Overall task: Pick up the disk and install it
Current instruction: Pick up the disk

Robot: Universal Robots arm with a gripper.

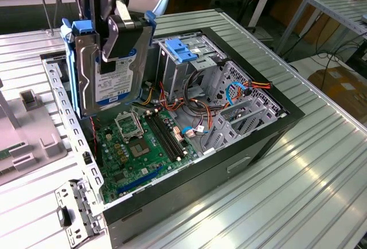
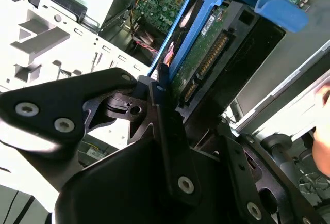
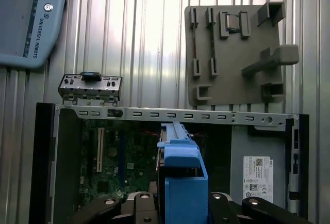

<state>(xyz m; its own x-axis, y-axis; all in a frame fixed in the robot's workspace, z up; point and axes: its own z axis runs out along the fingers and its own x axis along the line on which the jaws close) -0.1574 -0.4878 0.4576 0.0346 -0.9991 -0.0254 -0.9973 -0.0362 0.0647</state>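
My gripper (image 1: 114, 31) is shut on the disk (image 1: 97, 82), a silver-grey hard drive with a blue, black and white label in a blue carrier frame. It hangs on edge above the open computer case (image 1: 275, 117), over the motherboard (image 1: 137, 146) at the exterior view's left. The metal drive cage (image 1: 189, 65) with its fixed blue bracket stands further right inside the case. In the second wrist view the disk (image 2: 221, 43) shows its green circuit side between the fingers (image 2: 160, 100). In the first wrist view the disk's blue carrier (image 3: 183, 172) rises from the gripper (image 3: 183, 206).
Loose orange, red and blue cables (image 1: 229, 97) lie by the cage. A grey fixture plate (image 3: 232, 53) and a teach pendant (image 3: 31, 17) rest on the ribbed metal table (image 1: 309, 191) beyond the case's rear panel (image 3: 175, 114).
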